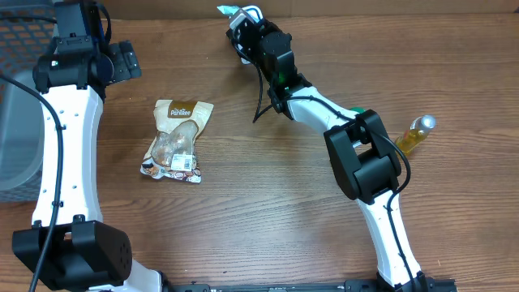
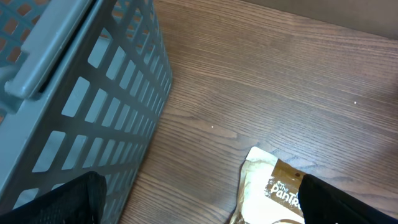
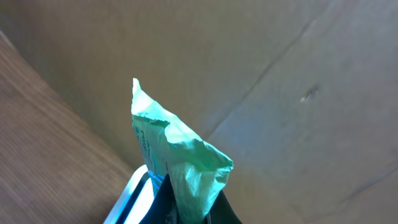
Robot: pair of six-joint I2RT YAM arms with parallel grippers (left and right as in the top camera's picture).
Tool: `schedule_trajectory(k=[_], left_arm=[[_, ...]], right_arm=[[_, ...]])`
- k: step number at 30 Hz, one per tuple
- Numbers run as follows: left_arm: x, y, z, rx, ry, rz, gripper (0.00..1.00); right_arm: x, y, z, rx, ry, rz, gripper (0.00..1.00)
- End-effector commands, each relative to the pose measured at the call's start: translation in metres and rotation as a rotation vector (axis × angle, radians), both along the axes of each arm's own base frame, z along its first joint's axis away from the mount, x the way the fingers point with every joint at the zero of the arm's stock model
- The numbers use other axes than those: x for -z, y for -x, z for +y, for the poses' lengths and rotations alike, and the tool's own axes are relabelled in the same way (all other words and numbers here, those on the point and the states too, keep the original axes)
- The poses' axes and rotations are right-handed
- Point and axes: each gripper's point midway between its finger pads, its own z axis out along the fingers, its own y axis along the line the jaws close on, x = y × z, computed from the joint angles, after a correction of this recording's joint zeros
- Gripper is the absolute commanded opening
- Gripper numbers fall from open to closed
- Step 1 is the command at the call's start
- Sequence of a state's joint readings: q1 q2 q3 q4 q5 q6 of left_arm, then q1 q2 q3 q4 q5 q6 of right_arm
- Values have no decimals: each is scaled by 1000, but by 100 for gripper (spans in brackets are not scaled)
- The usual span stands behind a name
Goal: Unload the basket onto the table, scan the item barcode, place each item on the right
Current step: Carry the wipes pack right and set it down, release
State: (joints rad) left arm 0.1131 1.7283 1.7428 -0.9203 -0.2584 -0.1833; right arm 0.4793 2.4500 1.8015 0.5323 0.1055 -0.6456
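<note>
Overhead: my right tool [image 1: 241,24], at the far edge of the desk [image 1: 268,203], pinches a green packet [image 1: 228,11]. My left tool [image 1: 123,61] is spread, near a snack pouch [image 1: 178,138] lying flat.
Left wrist: fingers [image 2: 348,202] wide apart; grey basket [image 2: 81,93] near the pouch.
Right wrist: packet stands upright, clamped at its lower end.

The snack bag [image 1: 177,139] lies on the table [image 1: 268,211] between basket [image 1: 18,49] and bottle [image 1: 415,135].
</note>
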Motion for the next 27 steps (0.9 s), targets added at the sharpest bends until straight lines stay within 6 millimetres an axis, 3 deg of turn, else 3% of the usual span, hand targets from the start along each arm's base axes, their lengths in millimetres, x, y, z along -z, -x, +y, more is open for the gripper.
schedule_trajectory(k=[1, 2, 5, 8, 10, 12, 16, 18, 19, 23, 27], left_arm=[[-5, -1, 1, -3, -12, -9, 99], [-4, -1, 1, -3, -12, -9, 100], [-4, -1, 1, -3, -12, -9, 100], [-5, -1, 1, -3, -12, -9, 100], [-4, -1, 1, -3, -12, -9, 100], [-4, -1, 1, -3, -12, -9, 100], [-5, -1, 1, -3, -12, -9, 100], [-4, -1, 1, -3, -12, -9, 99], [-4, -1, 1, -3, -12, -9, 100], [-4, -1, 1, -3, -12, -9, 100], [-4, -1, 1, -3, -12, -9, 100]], right_arm=[[-115, 13, -13, 12, -175, -76, 3], [-132, 19, -20, 18, -207, -38, 3], [-155, 39, -42, 54, -275, 120, 3], [-155, 59, -66, 111, -331, 292, 3], [-141, 80, -77, 124, -355, 455, 3], [-117, 107, -83, 117, -364, 645, 4], [-47, 169, -91, 164, -361, 1084, 4], [-22, 191, -97, 211, -338, 1215, 4], [3, 213, -105, 266, -297, 1334, 4], [50, 245, -117, 345, -215, 1496, 4], [87, 259, -135, 437, -139, 1542, 4]])
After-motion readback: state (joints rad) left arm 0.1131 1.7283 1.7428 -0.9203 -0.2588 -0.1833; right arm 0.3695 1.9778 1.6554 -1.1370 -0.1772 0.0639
